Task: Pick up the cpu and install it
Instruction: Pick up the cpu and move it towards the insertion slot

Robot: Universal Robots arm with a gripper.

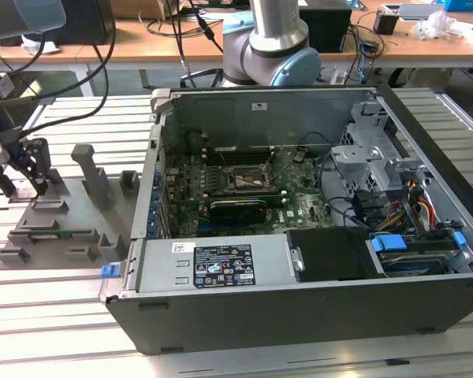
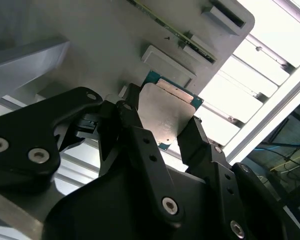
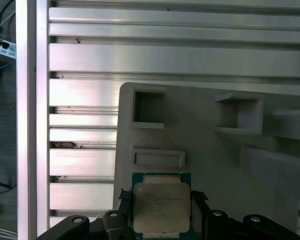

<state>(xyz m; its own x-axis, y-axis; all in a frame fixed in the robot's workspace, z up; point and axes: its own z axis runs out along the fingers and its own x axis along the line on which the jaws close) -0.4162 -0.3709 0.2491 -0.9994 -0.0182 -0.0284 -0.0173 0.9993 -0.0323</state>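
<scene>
The cpu, a flat square chip with a silver top and green rim, sits between my gripper's black fingers in both wrist views. The gripper is shut on the cpu, one finger against each of two opposite edges. It hangs over the grey holder tray. The chip no longer rests on the tray. In the exterior view the gripper is at the far left above the tray. The motherboard socket lies inside the open computer case.
Upright grey posts stand on the tray beside the gripper. The case's left wall rises between tray and motherboard. A drive cage and cables fill the case's right side. A slatted aluminium table lies under everything.
</scene>
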